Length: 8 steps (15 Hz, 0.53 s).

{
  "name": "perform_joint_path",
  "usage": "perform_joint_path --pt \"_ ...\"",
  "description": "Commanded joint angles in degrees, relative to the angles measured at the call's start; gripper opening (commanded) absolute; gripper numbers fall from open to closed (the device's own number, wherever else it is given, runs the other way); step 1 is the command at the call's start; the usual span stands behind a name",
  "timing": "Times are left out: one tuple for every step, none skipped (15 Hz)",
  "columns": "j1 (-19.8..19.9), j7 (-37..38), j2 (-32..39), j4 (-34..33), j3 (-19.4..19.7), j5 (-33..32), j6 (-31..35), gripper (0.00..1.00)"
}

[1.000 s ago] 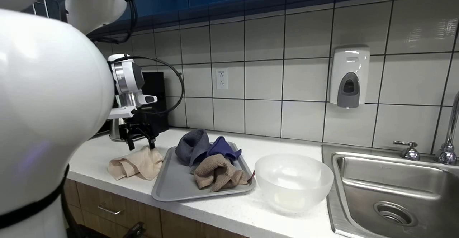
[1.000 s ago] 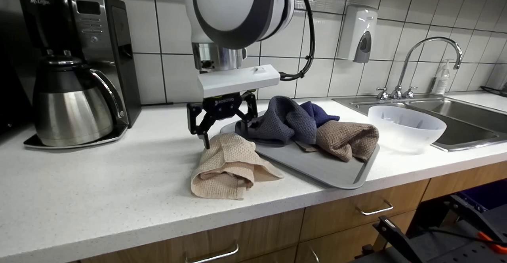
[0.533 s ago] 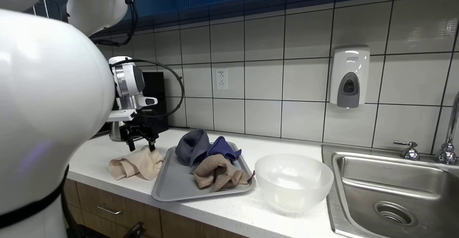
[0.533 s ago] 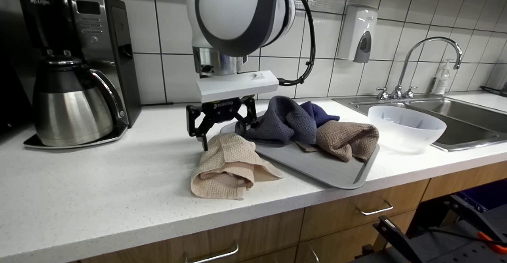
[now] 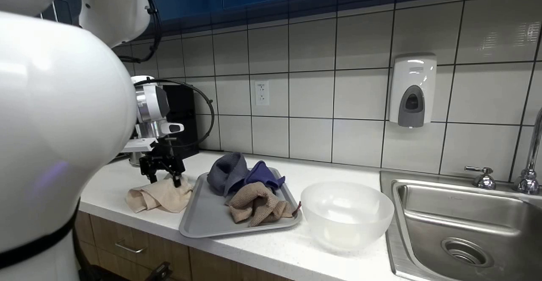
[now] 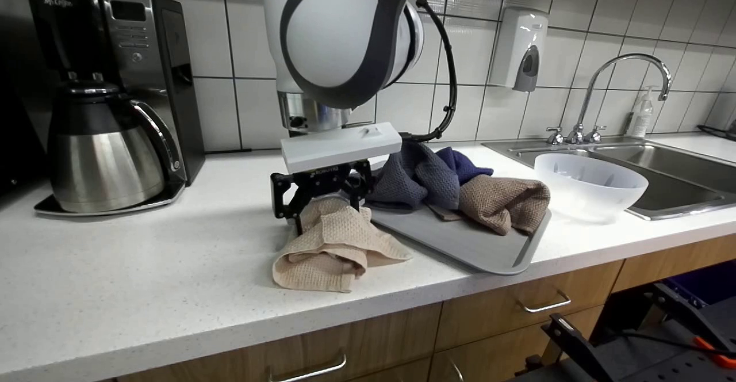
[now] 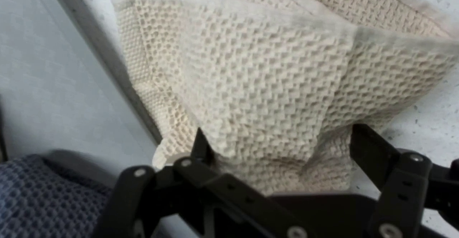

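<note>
Wrist view: tray (image 7: 68, 76) and slate towel (image 7: 43, 202) neighbor the tool (image 7: 282, 144), splayed astride beige cloth (image 7: 265, 80).

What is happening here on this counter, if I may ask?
A white robot arm hangs over a crumpled beige waffle-weave cloth on the countertop. Its open jaws straddle the cloth's raised fold without gripping it. Beside that cloth is a gray tray bearing a gray-blue cloth, a violet-blue cloth and a brown cloth. A frosted bowl stands between the tray and the sink.
</note>
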<state>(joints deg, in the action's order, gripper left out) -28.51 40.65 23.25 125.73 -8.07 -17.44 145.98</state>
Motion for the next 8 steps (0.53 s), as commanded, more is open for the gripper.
perform_joint_path --pt "-1.74 2.95 0.95 -0.56 1.57 -1.24 0.72 1.00" --pt "-1.93 3.19 1.14 -0.56 1.74 -1.24 0.79 1.00" --pt "-2.17 3.55 1.28 -0.57 1.95 -1.34 0.70 1.00" --pt "-2.20 3.59 1.27 -0.48 1.94 -1.16 0.81 1.00" --pt "-2.51 3.96 0.99 -0.33 2.20 -1.49 0.64 1.00" --pt "-2.76 4.40 0.86 -0.32 2.40 -1.67 0.55 0.75" --pt "-2.99 4.77 0.82 -0.32 2.57 -1.90 0.60 0.72" --pt "-3.09 4.92 0.81 -0.34 2.59 -1.96 0.58 0.66"
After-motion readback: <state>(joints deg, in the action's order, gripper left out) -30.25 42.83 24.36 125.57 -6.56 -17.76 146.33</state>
